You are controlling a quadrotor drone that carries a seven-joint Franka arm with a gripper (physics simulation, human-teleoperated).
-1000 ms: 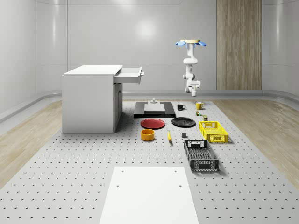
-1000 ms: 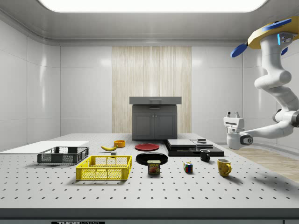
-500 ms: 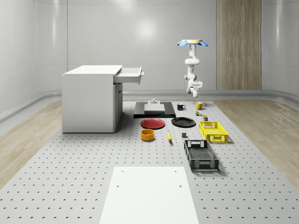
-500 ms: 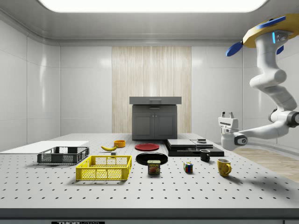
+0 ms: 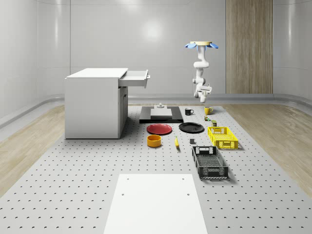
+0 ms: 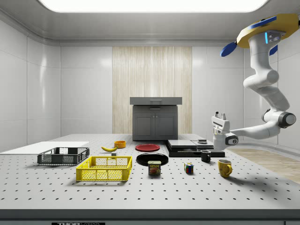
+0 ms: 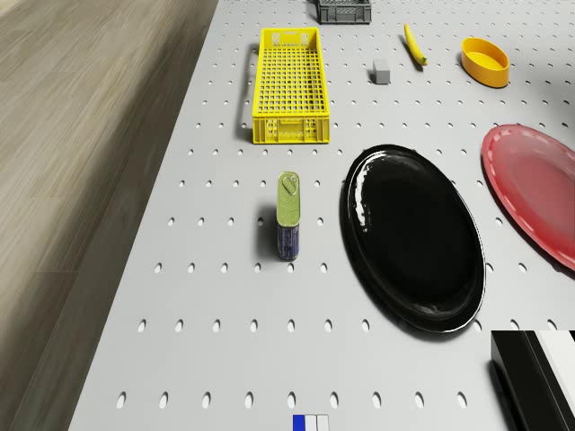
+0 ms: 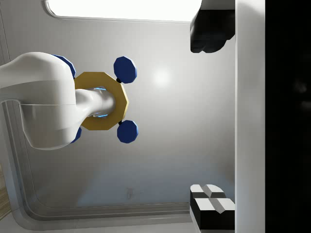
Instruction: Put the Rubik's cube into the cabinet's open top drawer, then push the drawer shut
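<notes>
rubik's cube (image 7: 311, 422) cut by drone view edge; red plate (image 7: 536, 197) cropped.

walls: pale grey panels | wood-slat panel (image 5: 248, 46) | floor: light wood | ceiling light (image 6: 152, 4)

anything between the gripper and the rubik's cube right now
Nothing visible. In the side view the gripper points upward in open air above the black mug, while the drone hovers high above. The cube sits free on the table, between the can and the yellow mug.
</notes>
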